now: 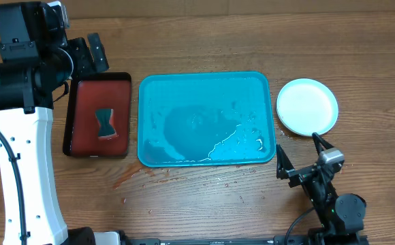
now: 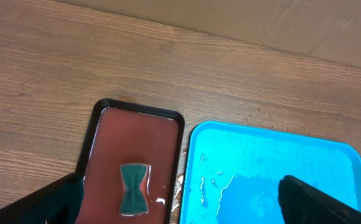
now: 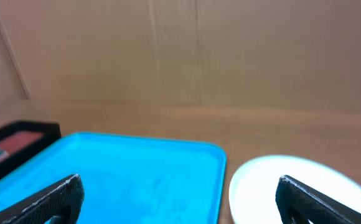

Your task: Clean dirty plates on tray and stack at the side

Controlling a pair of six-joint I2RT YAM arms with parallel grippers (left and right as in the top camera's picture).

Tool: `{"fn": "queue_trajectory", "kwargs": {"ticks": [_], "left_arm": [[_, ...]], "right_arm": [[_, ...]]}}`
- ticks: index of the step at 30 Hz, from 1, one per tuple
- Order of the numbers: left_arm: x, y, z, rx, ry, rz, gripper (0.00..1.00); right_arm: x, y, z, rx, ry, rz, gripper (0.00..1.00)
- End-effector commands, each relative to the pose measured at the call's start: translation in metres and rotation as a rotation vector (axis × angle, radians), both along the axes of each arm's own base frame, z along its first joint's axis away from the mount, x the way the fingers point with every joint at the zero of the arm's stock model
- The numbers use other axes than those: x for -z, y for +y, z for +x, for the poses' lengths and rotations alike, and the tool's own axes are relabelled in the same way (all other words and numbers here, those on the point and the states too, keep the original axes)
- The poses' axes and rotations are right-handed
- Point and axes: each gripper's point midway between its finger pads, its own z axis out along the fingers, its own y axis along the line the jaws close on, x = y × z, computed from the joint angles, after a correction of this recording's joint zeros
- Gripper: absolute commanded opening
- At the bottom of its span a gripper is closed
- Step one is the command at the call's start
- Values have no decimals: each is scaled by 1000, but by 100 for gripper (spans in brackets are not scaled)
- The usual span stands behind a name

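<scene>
The turquoise tray lies mid-table with no plates on it, only water streaks; it also shows in the left wrist view and the right wrist view. A white plate sits on the table right of the tray with a pale cyan rim showing round its edge; it also shows in the right wrist view. No yellow-green plate is visible. My left gripper is open and empty above the black tray. My right gripper is open and empty, in front of the tray's right corner and the plate.
A small black tray with a red inside stands left of the turquoise tray and holds a dark green sponge. Water drops lie on the wood in front of the turquoise tray.
</scene>
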Motion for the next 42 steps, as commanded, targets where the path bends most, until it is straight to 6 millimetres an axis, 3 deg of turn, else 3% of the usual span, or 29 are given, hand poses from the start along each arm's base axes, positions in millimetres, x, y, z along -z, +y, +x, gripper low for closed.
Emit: {"fn": "queue_trajectory", "kwargs": {"ticks": [1,34,37,42], "left_arm": [[-1,1,-1,-5,-2,-5,100],[5,1,0,-5,15,-6,100],[-4,0,-6,-4,-9,-4,100],[-22,-4,-37,-1,-68,2,99]], "right_arm": [[4,-1,1,6,-4,-3,100],[4,-1,1,3,-1,4,100],[4,-1,1,3,-1,4,100],[4,-1,1,3,-1,4,100]]}}
